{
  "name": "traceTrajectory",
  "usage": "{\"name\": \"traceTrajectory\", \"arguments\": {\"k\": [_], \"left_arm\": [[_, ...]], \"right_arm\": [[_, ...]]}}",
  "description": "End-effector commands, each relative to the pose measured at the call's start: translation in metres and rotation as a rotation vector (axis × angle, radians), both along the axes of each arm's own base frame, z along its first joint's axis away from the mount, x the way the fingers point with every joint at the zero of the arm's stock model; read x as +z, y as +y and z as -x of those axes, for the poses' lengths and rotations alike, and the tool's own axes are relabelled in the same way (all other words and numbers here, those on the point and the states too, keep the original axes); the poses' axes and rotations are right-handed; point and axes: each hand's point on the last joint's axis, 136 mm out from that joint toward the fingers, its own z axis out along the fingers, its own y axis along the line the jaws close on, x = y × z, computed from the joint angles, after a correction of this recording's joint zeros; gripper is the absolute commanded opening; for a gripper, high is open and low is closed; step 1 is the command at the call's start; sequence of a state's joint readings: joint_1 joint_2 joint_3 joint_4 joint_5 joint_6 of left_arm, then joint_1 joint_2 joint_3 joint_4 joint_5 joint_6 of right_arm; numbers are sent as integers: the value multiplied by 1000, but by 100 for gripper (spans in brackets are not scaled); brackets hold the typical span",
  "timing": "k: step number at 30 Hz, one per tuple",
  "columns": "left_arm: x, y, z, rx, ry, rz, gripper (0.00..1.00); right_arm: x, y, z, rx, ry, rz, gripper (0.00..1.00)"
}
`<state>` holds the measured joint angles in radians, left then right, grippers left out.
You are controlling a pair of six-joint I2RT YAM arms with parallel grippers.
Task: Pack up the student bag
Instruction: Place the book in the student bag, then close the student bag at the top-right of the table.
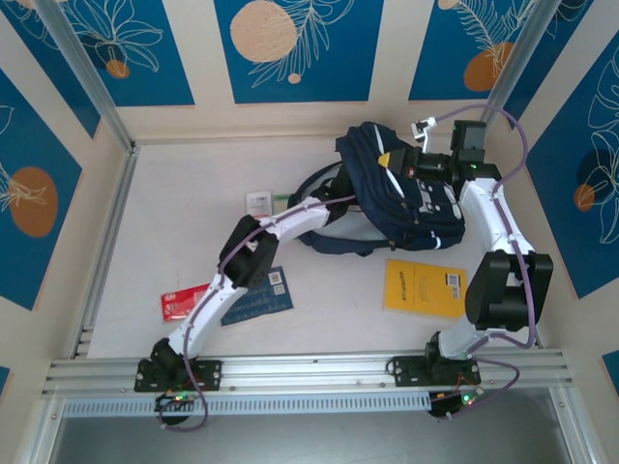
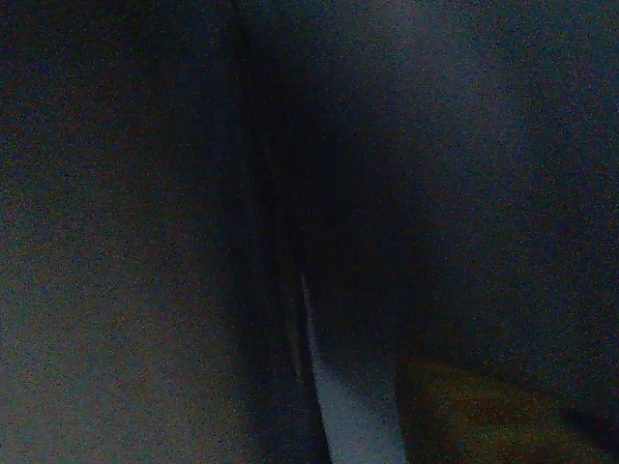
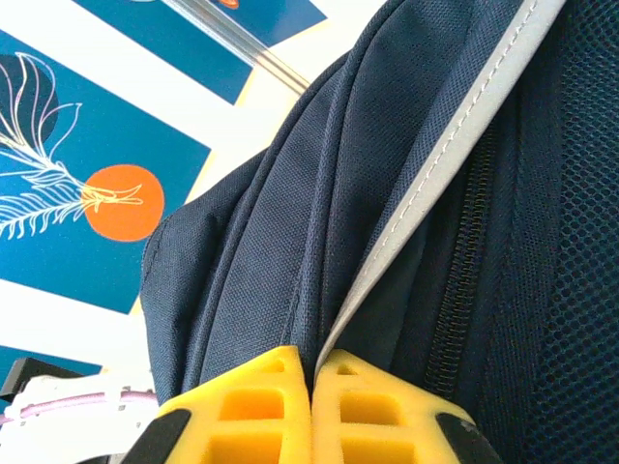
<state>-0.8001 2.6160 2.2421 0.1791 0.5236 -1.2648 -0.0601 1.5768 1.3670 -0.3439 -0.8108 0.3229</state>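
The student bag [image 1: 426, 208], dark navy with pale patches, lies at the back right of the table. My right gripper [image 1: 392, 159] holds its upper edge from the right. In the right wrist view the yellow fingers [image 3: 261, 406] are shut on a fold of the bag's fabric [image 3: 290, 193] beside a grey-white stripe [image 3: 435, 164] and a zip [image 3: 464, 261]. My left arm [image 1: 290, 217] reaches into the bag's opening from the left, and its gripper is hidden inside. The left wrist view is dark bag interior [image 2: 435, 193] with a pale sliver [image 2: 343, 425]; its fingers cannot be made out.
A yellow book [image 1: 424, 288] lies in front of the bag, near the right arm. A blue book [image 1: 259, 293] and a red flat item [image 1: 182, 303] lie under the left arm. A small white card [image 1: 259, 202] and a green item [image 1: 279, 203] sit left of the bag.
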Motion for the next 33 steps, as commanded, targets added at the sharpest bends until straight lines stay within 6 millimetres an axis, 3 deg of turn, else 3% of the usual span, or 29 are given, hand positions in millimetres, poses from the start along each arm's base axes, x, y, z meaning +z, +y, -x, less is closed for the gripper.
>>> {"name": "traceTrajectory", "arguments": {"k": [1, 8, 15, 23, 29, 33], "left_arm": [[49, -12, 20, -91, -98, 68, 60], [49, 32, 30, -100, -61, 2, 82], [47, 90, 48, -95, -110, -116, 84], [52, 142, 74, -91, -128, -243, 83], [51, 202, 91, -21, -144, -389, 83], [53, 244, 109, -7, -136, -479, 83]], "right_arm": [[27, 8, 6, 59, -134, -21, 0], [26, -19, 1, -44, -163, 35, 0], [17, -41, 1, -117, -191, 112, 0], [5, -54, -2, -175, -206, 211, 0], [-8, -61, -6, -228, -201, 330, 0], [-24, -68, -10, -276, -181, 501, 0]]}}
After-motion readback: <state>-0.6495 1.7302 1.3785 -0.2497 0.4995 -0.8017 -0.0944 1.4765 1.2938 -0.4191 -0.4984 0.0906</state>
